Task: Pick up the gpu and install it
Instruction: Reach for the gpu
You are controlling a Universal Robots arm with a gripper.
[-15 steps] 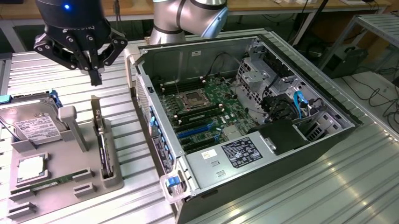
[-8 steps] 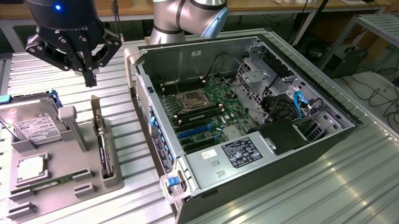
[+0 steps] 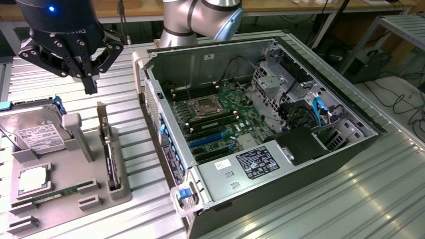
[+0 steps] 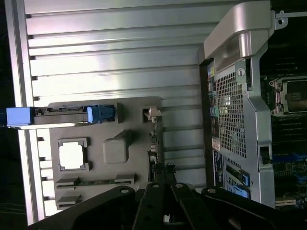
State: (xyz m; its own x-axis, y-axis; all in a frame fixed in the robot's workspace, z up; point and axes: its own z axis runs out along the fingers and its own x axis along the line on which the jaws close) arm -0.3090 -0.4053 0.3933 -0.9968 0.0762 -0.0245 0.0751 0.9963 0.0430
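Observation:
The gpu [image 3: 107, 149] stands on its edge in a slot of the grey holder tray [image 3: 73, 199], on the exterior view's left, its silver bracket end toward the back. It appears edge-on as a thin dark card [image 4: 154, 143] in the wrist view. My black gripper [image 3: 89, 88] hangs in the air above the gpu's bracket end, well clear of it. Its fingers [image 4: 163, 187] are shut together with nothing between them. The open computer case [image 3: 312, 164] lies to the exterior view's right, with the green motherboard [image 3: 222, 117] and its blue card slots [image 3: 206, 142] exposed.
The holder tray also carries a silver hard drive [image 3: 37, 132] in a blue-edged caddy, a square processor [image 3: 32, 180] and a narrow memory stick [image 3: 63, 191]. The case's rear wall and handle [image 4: 237, 43] rise beside the tray. Ribbed metal tabletop [image 3: 345, 199] surrounds everything.

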